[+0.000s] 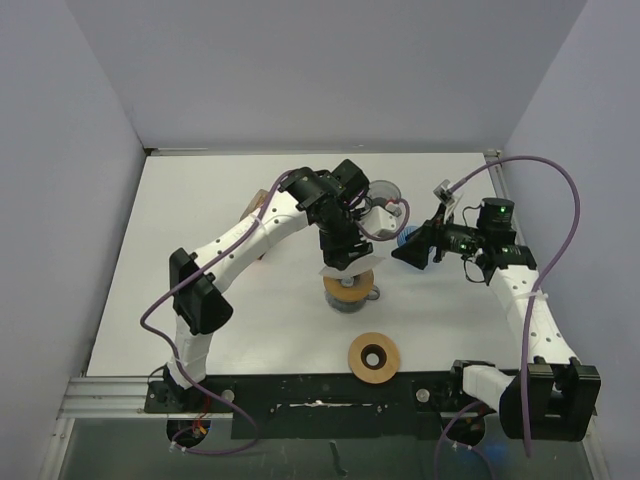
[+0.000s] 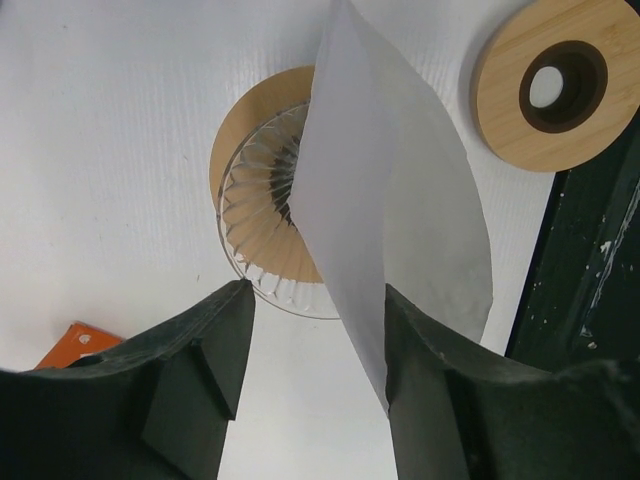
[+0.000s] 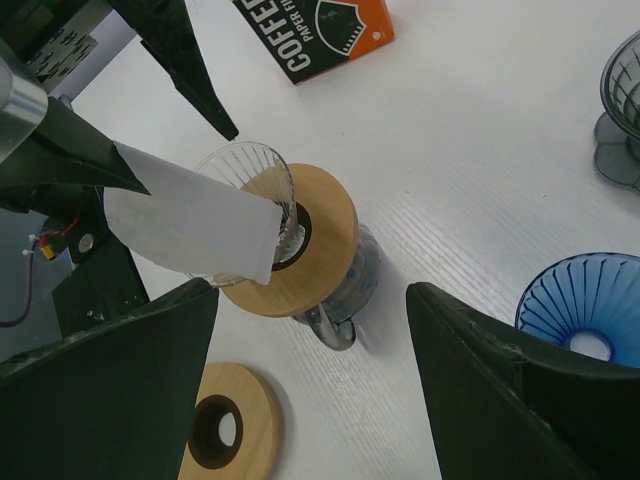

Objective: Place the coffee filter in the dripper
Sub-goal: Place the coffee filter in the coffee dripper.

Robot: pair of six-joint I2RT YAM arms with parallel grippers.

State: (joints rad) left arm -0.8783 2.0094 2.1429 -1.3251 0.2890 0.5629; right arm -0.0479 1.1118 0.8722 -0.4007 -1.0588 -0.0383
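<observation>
While the spare wooden ring (image 1: 389, 358) lies idle on the worktop (image 1: 440, 320) close to the arm bases, your work sits one step beyond it. The glass dripper (image 1: 350, 290) stands upright in its wooden collar on a cup (image 3: 352, 290), mouth up, so paper can drop straight in.

Your left tool (image 2: 318, 300) hangs directly over that mouth with its jaws apart, clamping nothing. The coffee filter (image 2: 400, 200) only leans against one finger. Its lower end seems to reach into the ribbed cone, while the upper part tilts out over the rim. I judge the tool is centred there so the paper can slide down under its own weight. The filter is entering the dripper but is not seated.

Off to the side, your right tool (image 3: 312, 290) is spread wide and empty, facing the dripper, probably stationed to nudge or steady the paper if it catches. A blue dripper (image 3: 560, 300) rests just beside it. Farther back, a grey dripper (image 3: 625, 90) and the orange filter box (image 3: 320, 30) stand apart from the work.
</observation>
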